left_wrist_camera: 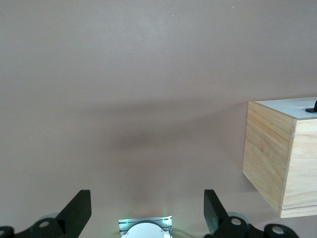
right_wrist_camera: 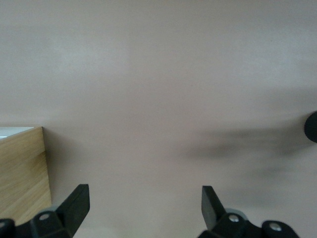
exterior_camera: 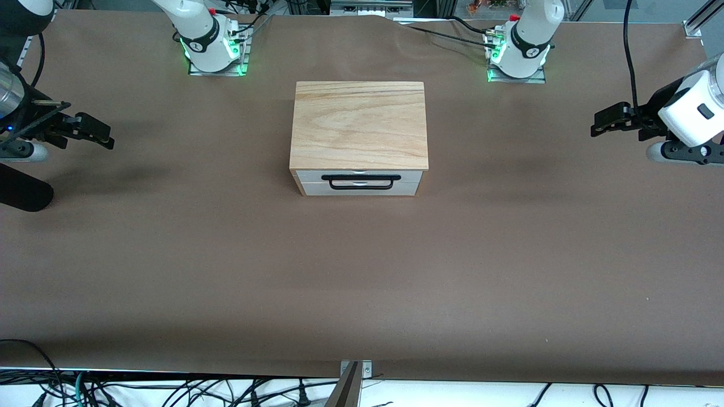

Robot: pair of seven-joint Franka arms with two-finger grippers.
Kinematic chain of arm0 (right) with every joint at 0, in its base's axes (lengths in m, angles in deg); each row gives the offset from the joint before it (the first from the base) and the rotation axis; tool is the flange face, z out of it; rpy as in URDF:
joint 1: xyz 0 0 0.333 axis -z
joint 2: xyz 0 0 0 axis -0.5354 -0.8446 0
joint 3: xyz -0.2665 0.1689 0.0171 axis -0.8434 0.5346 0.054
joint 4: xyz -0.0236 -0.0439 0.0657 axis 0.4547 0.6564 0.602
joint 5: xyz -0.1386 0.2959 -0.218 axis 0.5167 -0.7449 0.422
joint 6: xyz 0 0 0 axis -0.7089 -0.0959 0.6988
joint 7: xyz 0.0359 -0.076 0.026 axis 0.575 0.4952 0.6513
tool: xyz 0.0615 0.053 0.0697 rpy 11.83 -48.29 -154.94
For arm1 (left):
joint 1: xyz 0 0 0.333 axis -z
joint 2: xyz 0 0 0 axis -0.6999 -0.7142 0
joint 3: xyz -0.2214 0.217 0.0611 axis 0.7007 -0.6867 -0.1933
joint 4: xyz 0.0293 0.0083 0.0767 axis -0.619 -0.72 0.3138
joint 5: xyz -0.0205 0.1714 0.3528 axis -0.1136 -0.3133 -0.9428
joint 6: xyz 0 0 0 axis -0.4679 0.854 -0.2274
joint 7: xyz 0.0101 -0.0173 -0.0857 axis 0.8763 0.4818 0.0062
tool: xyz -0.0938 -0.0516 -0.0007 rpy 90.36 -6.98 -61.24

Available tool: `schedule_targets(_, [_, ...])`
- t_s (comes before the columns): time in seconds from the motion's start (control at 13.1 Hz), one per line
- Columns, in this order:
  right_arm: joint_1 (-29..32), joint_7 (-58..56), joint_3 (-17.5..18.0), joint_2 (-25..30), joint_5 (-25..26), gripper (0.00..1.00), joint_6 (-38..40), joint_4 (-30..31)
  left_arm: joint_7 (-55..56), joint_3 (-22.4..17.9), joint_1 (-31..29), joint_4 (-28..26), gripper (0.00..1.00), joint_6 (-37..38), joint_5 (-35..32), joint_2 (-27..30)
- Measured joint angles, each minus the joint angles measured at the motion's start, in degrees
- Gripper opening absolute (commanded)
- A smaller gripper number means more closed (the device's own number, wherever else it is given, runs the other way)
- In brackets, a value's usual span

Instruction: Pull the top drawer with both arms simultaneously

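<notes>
The light-wood cabinet (exterior_camera: 358, 124) stands mid-table. Its top drawer (exterior_camera: 305, 176) is closed, with a white front panel and a wide black bar handle (exterior_camera: 360, 181) facing the front camera. My left gripper (exterior_camera: 599, 121) is open and empty over the left arm's end of the table, well apart from the cabinet. My right gripper (exterior_camera: 102, 134) is open and empty over the right arm's end. In the left wrist view the open gripper (left_wrist_camera: 147, 208) frames bare table, with the cabinet (left_wrist_camera: 277, 153) off to one side. The right wrist view shows the open gripper (right_wrist_camera: 144, 206) and a cabinet corner (right_wrist_camera: 22, 168).
The brown table covering (exterior_camera: 362, 271) spreads all round the cabinet. The two arm bases (exterior_camera: 212, 48) (exterior_camera: 517, 53) stand farther from the front camera than the cabinet. Cables hang past the table's near edge (exterior_camera: 169, 390).
</notes>
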Motion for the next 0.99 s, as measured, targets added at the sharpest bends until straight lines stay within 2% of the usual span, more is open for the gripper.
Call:
schedule_targets(0.54, [-0.18, 0.05, 3.43, 0.00, 0.00, 1.00, 0.01, 0.00, 0.00, 0.00, 0.00, -0.02, 1.00, 0.00, 0.00, -0.04])
schedule_targets(0.99, [-0.18, 0.05, 3.59, -0.01, -0.02, 1.00, 0.03, 0.00, 0.00, 0.01, 0.01, -0.13, 1.00, 0.00, 0.00, -0.69])
